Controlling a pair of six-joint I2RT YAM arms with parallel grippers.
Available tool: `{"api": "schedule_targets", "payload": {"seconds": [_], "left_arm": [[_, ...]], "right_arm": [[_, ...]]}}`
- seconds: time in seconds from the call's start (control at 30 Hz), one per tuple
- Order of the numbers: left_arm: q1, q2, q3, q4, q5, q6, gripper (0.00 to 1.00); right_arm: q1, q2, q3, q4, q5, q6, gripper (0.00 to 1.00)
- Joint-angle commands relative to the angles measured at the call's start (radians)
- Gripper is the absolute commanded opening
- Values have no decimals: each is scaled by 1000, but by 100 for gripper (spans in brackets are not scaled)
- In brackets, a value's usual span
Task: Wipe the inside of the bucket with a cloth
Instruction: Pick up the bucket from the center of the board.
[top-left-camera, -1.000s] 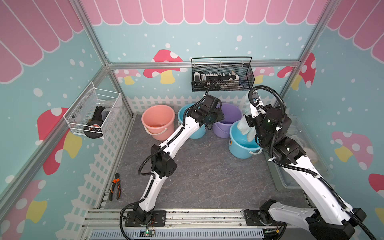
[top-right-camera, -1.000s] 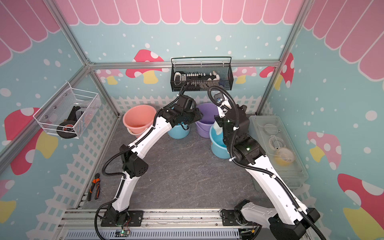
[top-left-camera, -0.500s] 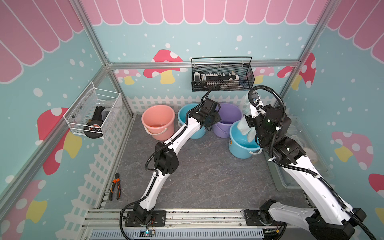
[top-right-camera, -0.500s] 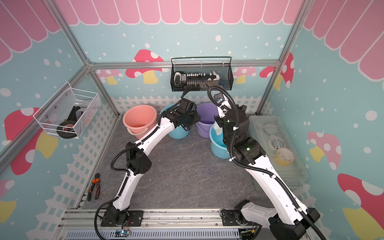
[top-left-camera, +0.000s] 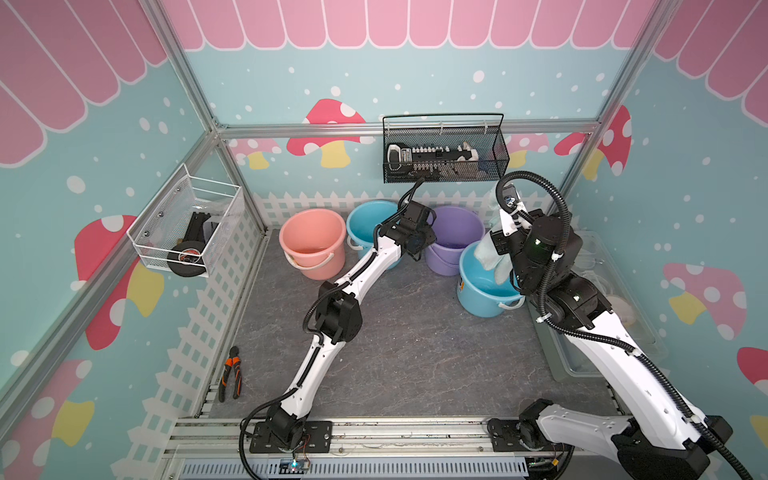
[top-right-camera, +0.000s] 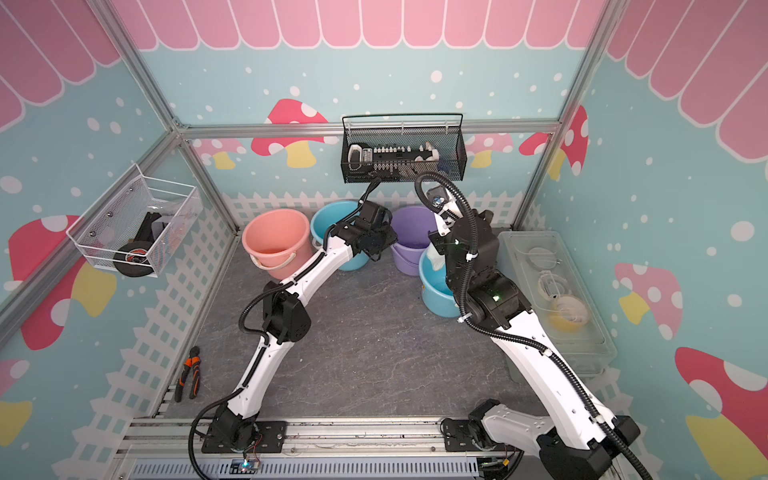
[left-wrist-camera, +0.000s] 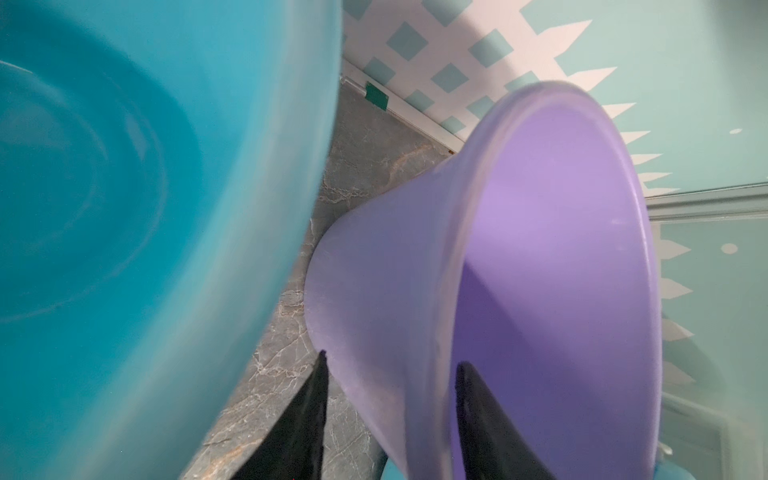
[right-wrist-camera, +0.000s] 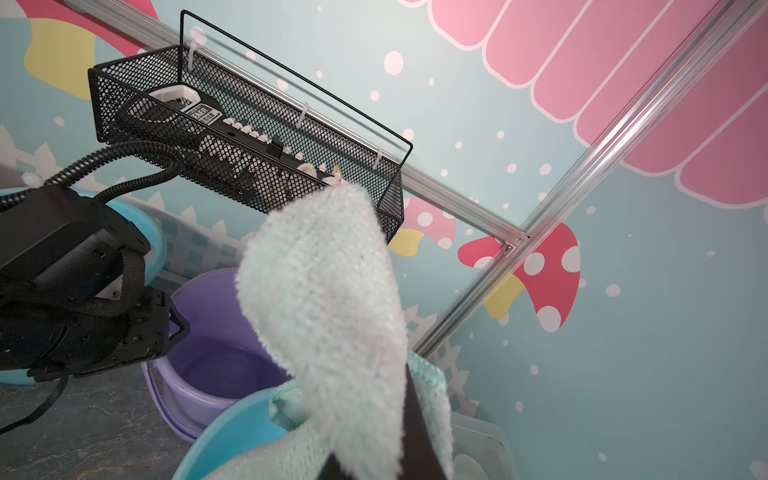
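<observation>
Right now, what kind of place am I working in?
Probably a staged robot test cell: mushroom wallpaper, aluminium frame, and a black wire basket hung above plastic buckets.

Both top views are bright and evenly lit from above, with soft, faint arm shadows on the floor (top-left-camera: 415, 353). The walls bow at the edges, wide-angle. In the left wrist view the teal bucket (left-wrist-camera: 124, 208) is close and blurred, and a dark shadow wedge lies inside the purple bucket (left-wrist-camera: 561, 249). In the right wrist view the cloth (right-wrist-camera: 332, 311) is near the lens and soft, while the basket (right-wrist-camera: 249, 145) is sharp.
</observation>
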Motion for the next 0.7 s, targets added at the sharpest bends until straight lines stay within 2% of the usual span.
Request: {"api": "schedule_targets", "payload": {"seconds": [0.0, 0.37, 0.53, 0.67], "left_arm": [[18, 13, 26, 4, -22, -19, 42], [81, -86, -93, 7, -42, -11, 16], [113, -125, -139, 7, -42, -2, 9], [124, -156, -161, 2, -49, 22, 7]], "right_arm": [[-5, -15, 28, 7, -3, -3, 0], [-6, -18, 24, -1, -19, 7, 0], [-5, -17, 22, -7, -28, 16, 0], [-5, -20, 22, -9, -27, 18, 0]]}}
